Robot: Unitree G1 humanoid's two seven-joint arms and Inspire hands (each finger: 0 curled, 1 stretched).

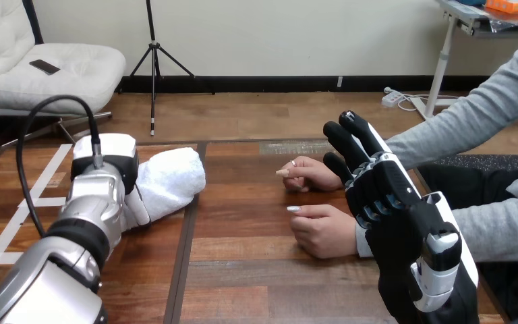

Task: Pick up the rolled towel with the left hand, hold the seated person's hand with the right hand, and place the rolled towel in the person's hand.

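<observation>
Resting on the bench (243,270), left of centre and toward its far edge, the rolled towel (172,179) lies on its side, white and bulky, with its far end pointing to the middle of the bench. The left hand (104,158) is set against the towel's left end, at the tip of the left arm (74,229), which rises from the lower left corner. The hand is in contact with the towel, but whether it is grasping the towel cannot be told, since the wrist and the back of the hand cover the contact area.

The right hand (391,196) stands upright at the right of the view. It is released, with its fingers (344,135) straight and pointing up and away, and nothing is in its grasp. It stands just beside the person's two hands and overlaps their wrists in the view; contact cannot be confirmed.

The person's farther hand (307,174) rests on the bench, loosely curled. The person's nearer hand (324,229) rests just in front of it, also curled, knuckles up. Both are well apart from the towel, with bare wood between. White tape strips (13,209) mark the bench at its left side.
</observation>
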